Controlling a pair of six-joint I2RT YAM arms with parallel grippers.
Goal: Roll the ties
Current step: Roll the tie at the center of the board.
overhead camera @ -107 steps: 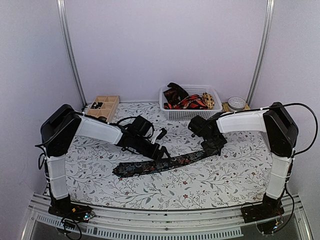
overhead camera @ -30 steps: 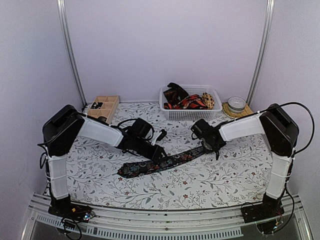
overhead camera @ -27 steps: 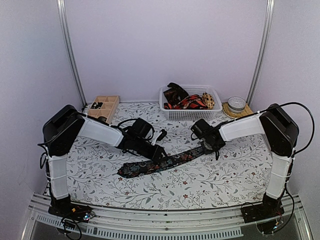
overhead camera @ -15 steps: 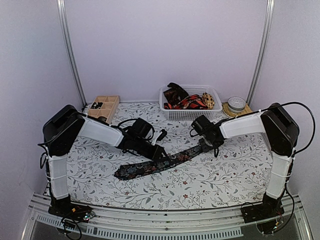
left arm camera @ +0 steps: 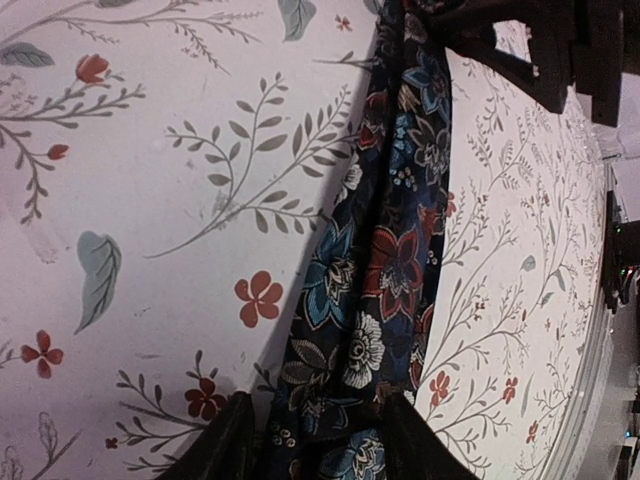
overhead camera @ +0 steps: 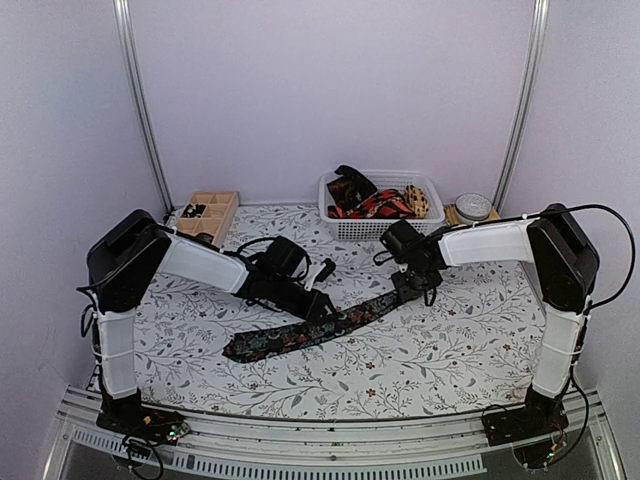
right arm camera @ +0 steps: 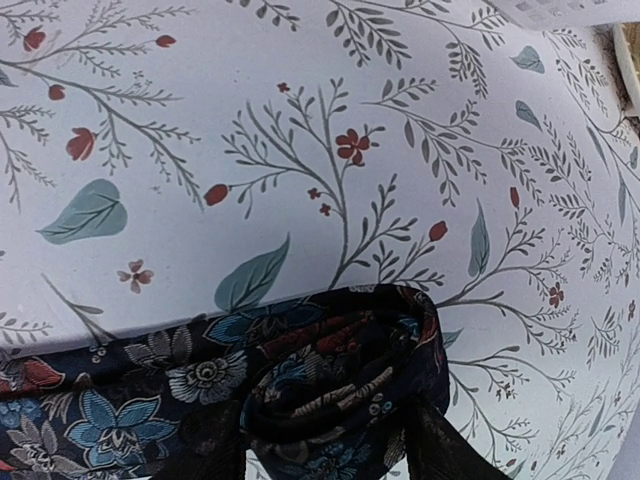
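Note:
A dark floral tie [overhead camera: 290, 335] lies slantwise on the flowered tablecloth, its wide end at the near left. My left gripper [overhead camera: 318, 310] is part open around the tie's middle. In the left wrist view the tie [left arm camera: 400, 260] runs away from between my fingers [left arm camera: 315, 450]. My right gripper [overhead camera: 410, 283] is part open around the tie's far right end, which is coiled into a small roll [right arm camera: 340, 390] between the fingers [right arm camera: 330, 455]. More ties [overhead camera: 370, 200], dark, red-black and yellow, lie in the basket.
A white mesh basket [overhead camera: 385, 232] stands at the back centre. A wooden compartment tray [overhead camera: 207, 213] is at the back left. A small bowl on a coaster [overhead camera: 472, 208] is at the back right. The right gripper shows dark in the left wrist view [left arm camera: 545, 50].
My right gripper has shifted a little toward the basket with the tie's coiled end. The tie's wide end has slid slightly to the left. The left gripper has hardly moved.

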